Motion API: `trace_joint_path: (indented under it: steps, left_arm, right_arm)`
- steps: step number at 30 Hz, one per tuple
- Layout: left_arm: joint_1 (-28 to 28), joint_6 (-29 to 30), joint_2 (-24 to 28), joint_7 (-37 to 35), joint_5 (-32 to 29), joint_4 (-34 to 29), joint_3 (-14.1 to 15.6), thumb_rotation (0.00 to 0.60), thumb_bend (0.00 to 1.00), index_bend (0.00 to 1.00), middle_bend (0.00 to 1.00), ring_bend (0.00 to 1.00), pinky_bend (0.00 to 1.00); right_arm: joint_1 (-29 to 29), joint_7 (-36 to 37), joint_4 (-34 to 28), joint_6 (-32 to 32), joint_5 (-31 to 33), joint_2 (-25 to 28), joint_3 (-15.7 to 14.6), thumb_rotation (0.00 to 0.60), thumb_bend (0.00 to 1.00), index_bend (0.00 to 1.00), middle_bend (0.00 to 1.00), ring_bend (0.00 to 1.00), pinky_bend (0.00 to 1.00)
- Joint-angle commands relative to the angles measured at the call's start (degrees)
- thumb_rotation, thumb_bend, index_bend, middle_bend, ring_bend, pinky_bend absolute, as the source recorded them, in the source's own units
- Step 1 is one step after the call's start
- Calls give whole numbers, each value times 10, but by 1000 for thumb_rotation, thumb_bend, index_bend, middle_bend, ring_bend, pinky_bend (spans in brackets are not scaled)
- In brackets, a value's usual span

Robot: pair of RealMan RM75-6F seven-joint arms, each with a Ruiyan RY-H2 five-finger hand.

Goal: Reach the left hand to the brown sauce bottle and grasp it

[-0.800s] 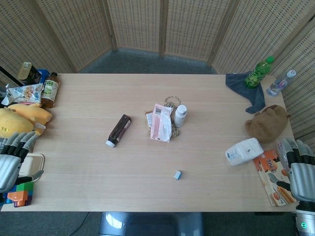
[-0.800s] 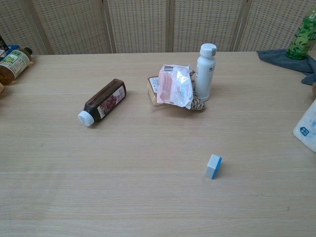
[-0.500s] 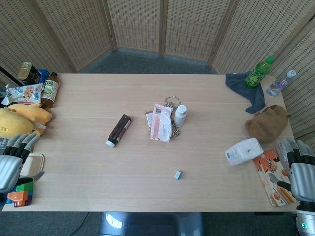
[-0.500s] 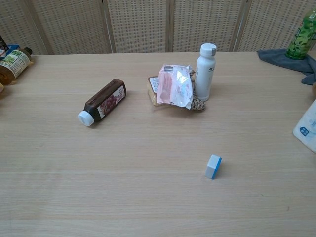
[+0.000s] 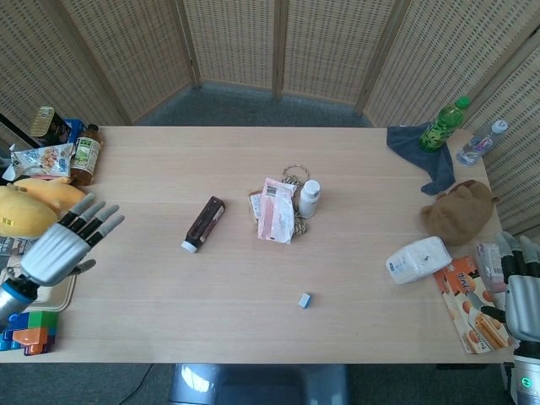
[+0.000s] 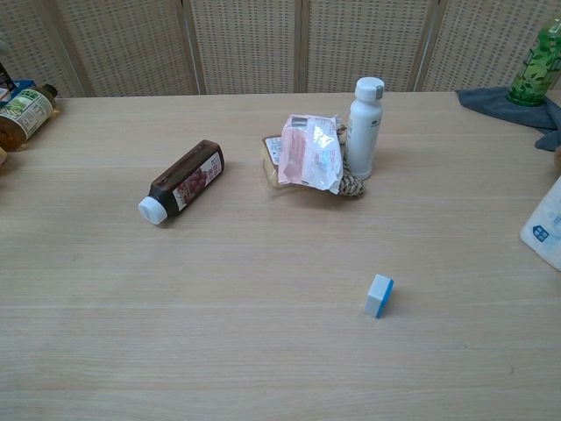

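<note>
Woven screens stand behind a pale wooden surface. At its near left edge the left hand hovers, fingers spread and empty. At the near right, the right hand is cut off, fingers apart, empty. Farther in, well apart, lies the brown sauce bottle with a white cap, diagonal. It could roll if the fingers nudge it sideways. Its label print is unreadable.
</note>
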Motion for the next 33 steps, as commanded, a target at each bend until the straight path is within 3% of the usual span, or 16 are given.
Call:
trace_joint_path:
  steps: [1, 11, 17, 25, 33]
  left_arm:
    - [-99, -37, -81, -22, 71, 136, 8, 600, 0, 0, 0, 0, 57]
    - [-194, -77, -236, -71, 108, 348, 66, 600, 1, 0, 0, 0, 63]
    - [-237, -95, -310, -93, 110, 434, 93, 600, 1, 0, 0, 0, 28]
    - [-268, -118, -361, -112, 104, 497, 129, 600, 1, 0, 0, 0, 27]
    - [-273, -134, -375, -115, 96, 526, 159, 600, 1, 0, 0, 0, 11]
  right_arm:
    - [1, 5, 2, -2, 8, 2, 5, 600, 0, 0, 0, 0, 0]
    - [-1, 16, -1, -1, 24, 10, 13, 600, 0, 0, 0, 0, 0]
    - [-2, 26, -2, -3, 33, 16, 18, 600, 0, 0, 0, 0, 0]
    - [-4, 43, 0, -2, 48, 24, 27, 600, 0, 0, 0, 0, 0]
    - [-2, 45, 6, -10, 55, 24, 28, 600, 0, 0, 0, 0, 0]
